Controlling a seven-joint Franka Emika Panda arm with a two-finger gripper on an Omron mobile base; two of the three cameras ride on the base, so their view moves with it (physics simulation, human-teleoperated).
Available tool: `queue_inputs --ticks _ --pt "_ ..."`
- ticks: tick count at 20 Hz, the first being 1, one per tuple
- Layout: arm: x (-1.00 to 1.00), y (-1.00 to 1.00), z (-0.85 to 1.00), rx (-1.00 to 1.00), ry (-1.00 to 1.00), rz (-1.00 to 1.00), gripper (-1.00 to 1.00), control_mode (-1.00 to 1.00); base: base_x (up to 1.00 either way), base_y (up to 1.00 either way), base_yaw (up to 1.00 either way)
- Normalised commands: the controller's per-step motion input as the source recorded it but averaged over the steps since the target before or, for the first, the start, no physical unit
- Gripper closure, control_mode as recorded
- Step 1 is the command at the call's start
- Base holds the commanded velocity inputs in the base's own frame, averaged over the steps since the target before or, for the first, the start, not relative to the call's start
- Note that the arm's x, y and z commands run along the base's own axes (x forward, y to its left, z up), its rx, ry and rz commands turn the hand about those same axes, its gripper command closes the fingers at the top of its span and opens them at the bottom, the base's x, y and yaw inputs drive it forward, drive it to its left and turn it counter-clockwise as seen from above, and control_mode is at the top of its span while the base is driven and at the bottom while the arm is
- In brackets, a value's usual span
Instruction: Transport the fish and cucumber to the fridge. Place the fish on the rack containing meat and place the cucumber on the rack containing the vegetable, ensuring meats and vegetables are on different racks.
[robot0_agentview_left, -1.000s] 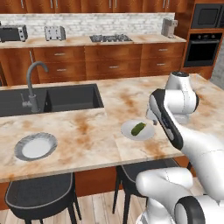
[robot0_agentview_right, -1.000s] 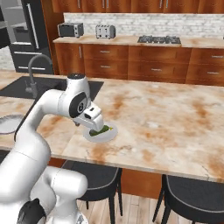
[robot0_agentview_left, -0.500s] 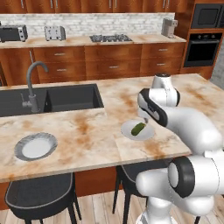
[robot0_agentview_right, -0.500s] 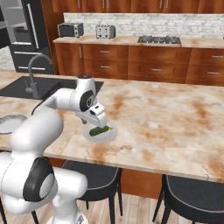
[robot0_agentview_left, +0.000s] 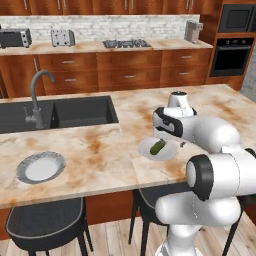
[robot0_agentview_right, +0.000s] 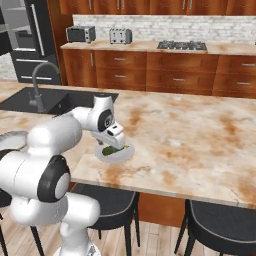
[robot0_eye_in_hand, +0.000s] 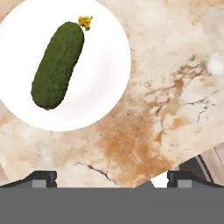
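The dark green cucumber (robot0_agentview_left: 158, 147) lies on a small white plate (robot0_agentview_left: 169, 151) near the front edge of the island counter. My gripper (robot0_agentview_right: 113, 145) hangs just beside that plate (robot0_agentview_right: 125, 154), pointing down. In the hand view the cucumber (robot0_eye_in_hand: 57, 65) lies at the upper left on the plate (robot0_eye_in_hand: 103, 74). My gripper (robot0_eye_in_hand: 111, 179) is open and empty, off to the plate's side over bare marble. The black fridge (robot0_agentview_right: 30, 42) stands at the far left of the room. The fish is out of view, but some of the fridge's racks show.
A second, grey-rimmed plate (robot0_agentview_left: 41, 167) sits on the counter's left part. The dark sink (robot0_agentview_left: 60, 114) with its faucet (robot0_agentview_left: 37, 95) lies behind it. Dark stools (robot0_agentview_left: 47, 225) stand under the counter's front edge. My own arm (robot0_agentview_left: 210, 132) crowds the plate's right side.
The arm has swung in and folded over toward the white plate. The cucumber and the plate have not moved, and the gripper has stayed open.
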Motion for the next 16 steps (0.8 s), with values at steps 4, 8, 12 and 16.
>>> queue_inputs --ticks 4,8,12,16 --pt "0.34 0.01 -0.52 0.0 0.0 0.0 -1.0 -1.0 0.0 0.0 0.0" --pt "0.34 0.1 -0.28 0.0 0.0 0.0 -1.0 -1.0 0.0 0.0 0.0" --pt "0.26 0.03 -0.01 0.0 -0.02 0.0 -1.0 -1.0 0.0 0.0 0.0" --pt "0.37 0.04 0.0 0.0 -0.03 0.0 -1.0 -1.0 0.0 0.0 0.0"
